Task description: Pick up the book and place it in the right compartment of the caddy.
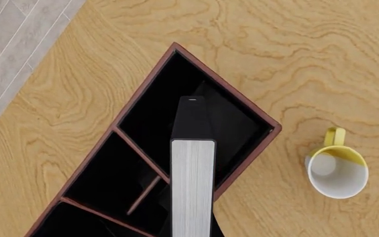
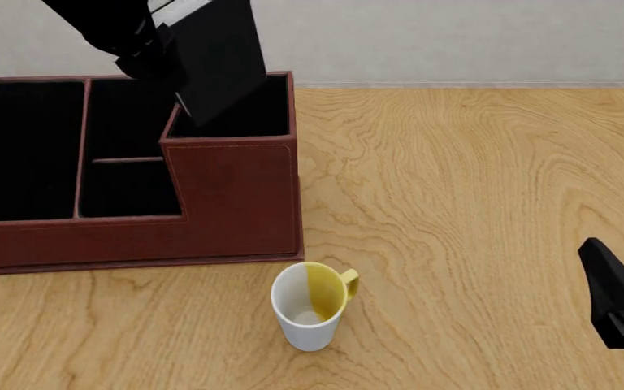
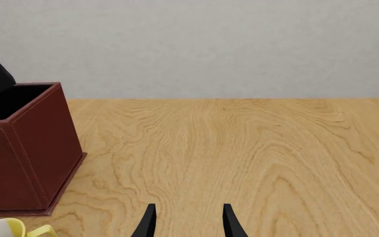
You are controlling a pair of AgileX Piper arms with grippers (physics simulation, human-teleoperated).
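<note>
My left gripper (image 2: 156,55) is shut on the black book (image 2: 220,57) and holds it tilted over the caddy (image 2: 127,236). The book's lower corner dips into the right compartment (image 2: 253,114), the tall square section. In the left wrist view the book's white page edges (image 1: 193,187) point at the camera and its far end reaches into that black-lined compartment (image 1: 236,123); the fingers are hidden. My right gripper (image 2: 607,264) is open and empty low over the table at the near right, and its fingers show in the right wrist view (image 3: 188,222).
A white-and-yellow mug (image 2: 309,313) stands upright just in front of the caddy's tall block; it also shows in the left wrist view (image 1: 337,170). The caddy's long section (image 2: 25,146) and two small sections (image 2: 127,187) lie to the left.
</note>
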